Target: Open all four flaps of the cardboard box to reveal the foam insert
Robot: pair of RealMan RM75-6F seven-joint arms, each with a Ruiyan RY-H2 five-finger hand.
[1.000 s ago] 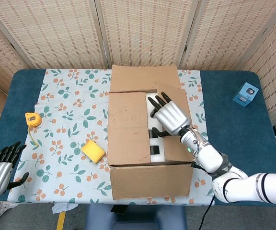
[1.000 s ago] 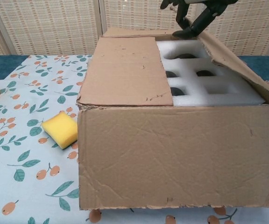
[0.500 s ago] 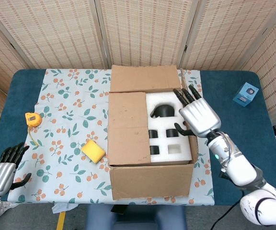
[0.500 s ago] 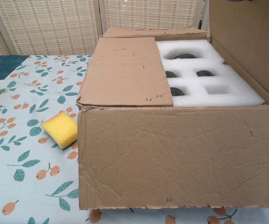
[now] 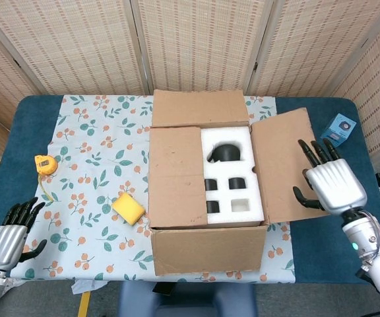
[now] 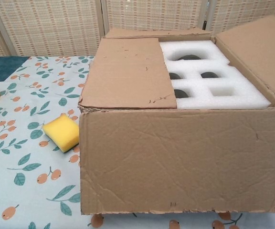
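Cardboard box (image 5: 206,247): at table centre on the patterned cloth (image 5: 91,165), near wall facing the table's front edge
Right flap (image 5: 285,162): folded outward past the box's right edge, lying open and tilted up slightly, its free edge toward the blue cube
Left flap (image 5: 175,175): lying flat over the left half of the opening, its inner edge meeting the exposed foam
Far flap (image 5: 200,107): folded back, away from the opening
Near flap (image 6: 175,157): hanging down over the front wall
Foam insert (image 5: 233,175): white, exposed in the right half of the box, with several cut-out pockets, a dark item in the far one
Right hand (image 5: 332,185): over the outer edge of the right flap, fingers spread and extended, gripping nothing; contact with the flap cannot be told
Left hand (image 5: 8,238): at the table's front left corner, well apart from the box, fingers apart, empty
Yellow sponge (image 5: 128,209): on the cloth just beside the box's left wall
Tape measure (image 5: 45,164): on the cloth near its left edge, open room around it
Blue cube (image 5: 338,129): on bare table near the far right corner
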